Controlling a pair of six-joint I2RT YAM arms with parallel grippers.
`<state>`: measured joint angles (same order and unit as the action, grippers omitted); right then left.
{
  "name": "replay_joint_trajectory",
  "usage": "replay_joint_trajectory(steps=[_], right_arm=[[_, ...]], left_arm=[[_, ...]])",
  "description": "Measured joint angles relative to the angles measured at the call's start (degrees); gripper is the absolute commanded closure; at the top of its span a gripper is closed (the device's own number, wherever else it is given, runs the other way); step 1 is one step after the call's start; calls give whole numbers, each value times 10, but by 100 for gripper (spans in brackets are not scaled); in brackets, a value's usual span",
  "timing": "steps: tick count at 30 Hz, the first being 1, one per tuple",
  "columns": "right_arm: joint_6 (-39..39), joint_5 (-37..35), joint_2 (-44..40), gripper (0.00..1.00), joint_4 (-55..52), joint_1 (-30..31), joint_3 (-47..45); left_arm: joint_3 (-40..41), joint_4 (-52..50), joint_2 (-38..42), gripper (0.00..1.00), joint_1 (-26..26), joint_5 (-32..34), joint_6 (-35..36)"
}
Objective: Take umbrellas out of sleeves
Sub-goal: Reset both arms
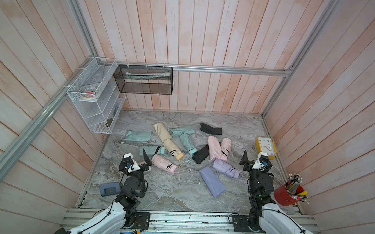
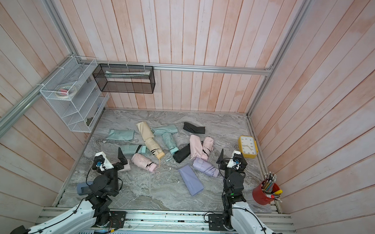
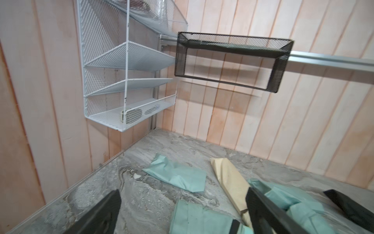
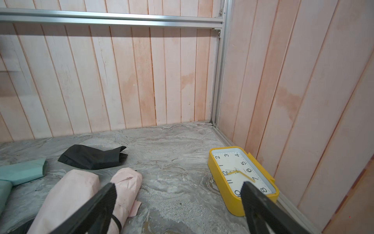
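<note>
black-fingered left hand and right hand, jaws wide apart, nothing between them

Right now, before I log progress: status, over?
Left jaws and right jaws wide open, empty. Lavender umbrella out, lying beside lavender sleeve. Yellow clock close by the right jaws.

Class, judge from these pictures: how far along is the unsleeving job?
Done: lavender umbrella lies free beside its flat sleeve; a pink umbrella is bare too. In hand: nothing, left gripper and right gripper open. Cream umbrella is out of its sleeve too.
</note>
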<state>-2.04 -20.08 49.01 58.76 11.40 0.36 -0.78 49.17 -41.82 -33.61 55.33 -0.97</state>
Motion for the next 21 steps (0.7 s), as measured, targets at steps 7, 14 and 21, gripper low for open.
replay_joint_trajectory(steps=[7,14,21], right_arm=[[-39,25,155,2,179,-25,0],[-31,22,365,2,315,-36,0],[-10,0,433,2,297,-54,60]], left_arm=[[-26,58,-110,0,38,61,-35],[-9,123,-111,0,122,-74,1],[0,263,-215,0,205,-238,41]])
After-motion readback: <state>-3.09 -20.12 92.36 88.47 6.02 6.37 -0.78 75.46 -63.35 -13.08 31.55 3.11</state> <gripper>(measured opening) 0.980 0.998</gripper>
